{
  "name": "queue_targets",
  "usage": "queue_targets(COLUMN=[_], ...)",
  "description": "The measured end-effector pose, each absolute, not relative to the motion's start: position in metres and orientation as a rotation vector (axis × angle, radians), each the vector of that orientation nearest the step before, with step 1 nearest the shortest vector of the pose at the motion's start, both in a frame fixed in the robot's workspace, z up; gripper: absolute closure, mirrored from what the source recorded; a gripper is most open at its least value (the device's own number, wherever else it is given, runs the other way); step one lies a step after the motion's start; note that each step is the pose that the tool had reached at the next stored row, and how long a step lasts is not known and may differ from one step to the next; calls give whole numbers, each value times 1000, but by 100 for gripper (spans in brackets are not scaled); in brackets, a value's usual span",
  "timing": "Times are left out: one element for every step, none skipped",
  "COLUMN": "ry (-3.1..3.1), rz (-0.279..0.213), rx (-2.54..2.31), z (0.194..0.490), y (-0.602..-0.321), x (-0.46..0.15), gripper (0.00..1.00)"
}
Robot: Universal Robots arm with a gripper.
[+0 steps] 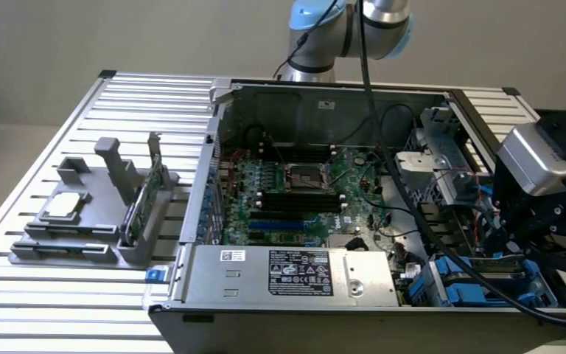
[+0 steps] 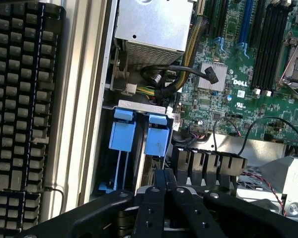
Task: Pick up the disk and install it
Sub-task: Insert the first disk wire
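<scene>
My gripper [image 2: 164, 172] hangs just above the drive bay at the corner of the open computer case [image 1: 226, 103], on the exterior view's right. Its two black fingers [image 2: 159, 191] are pressed together with nothing between them. Right below the fingertips, two blue plastic carriers [image 2: 122, 136] [image 2: 156, 139] stand side by side in the bay's slots. The disk's silver face is hidden, and I cannot tell whether it sits in one of those slots. In the exterior view the blue bay parts [image 1: 460, 284] lie under the black gripper body [image 1: 548, 221].
The motherboard [image 1: 303, 192] fills the case floor, with the power supply [image 1: 293, 273] along the near wall. Black cables [image 2: 179, 74] loop beside the bay. A grey fixture [image 1: 96, 221] on the slatted table holds a square chip [image 1: 64, 206] and an upright card [image 1: 145, 195]. A black grille runs along the case's edge.
</scene>
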State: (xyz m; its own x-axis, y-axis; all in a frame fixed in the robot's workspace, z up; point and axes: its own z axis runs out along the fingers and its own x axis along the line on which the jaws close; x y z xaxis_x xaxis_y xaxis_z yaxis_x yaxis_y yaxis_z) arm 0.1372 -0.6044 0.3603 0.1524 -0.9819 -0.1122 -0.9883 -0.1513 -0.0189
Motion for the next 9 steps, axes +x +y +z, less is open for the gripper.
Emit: queue_targets(ry=[1987, 1992, 2003, 2021, 2038, 2056, 2074, 2091, 2108], rz=[112, 112, 111, 110, 109, 108, 107, 105, 104], rx=[-2316, -2312, -2301, -2285, -2270, -2253, -2235, -2218, -2202], z=[360, 360, 360, 360, 360, 360, 360, 360, 360], y=[-604, -604, -604, -604, -605, -605, -604, -604, -604], x=[137, 137, 137, 137, 137, 137, 137, 137, 137], gripper=[87, 87, 87, 87, 87, 87, 87, 87, 87])
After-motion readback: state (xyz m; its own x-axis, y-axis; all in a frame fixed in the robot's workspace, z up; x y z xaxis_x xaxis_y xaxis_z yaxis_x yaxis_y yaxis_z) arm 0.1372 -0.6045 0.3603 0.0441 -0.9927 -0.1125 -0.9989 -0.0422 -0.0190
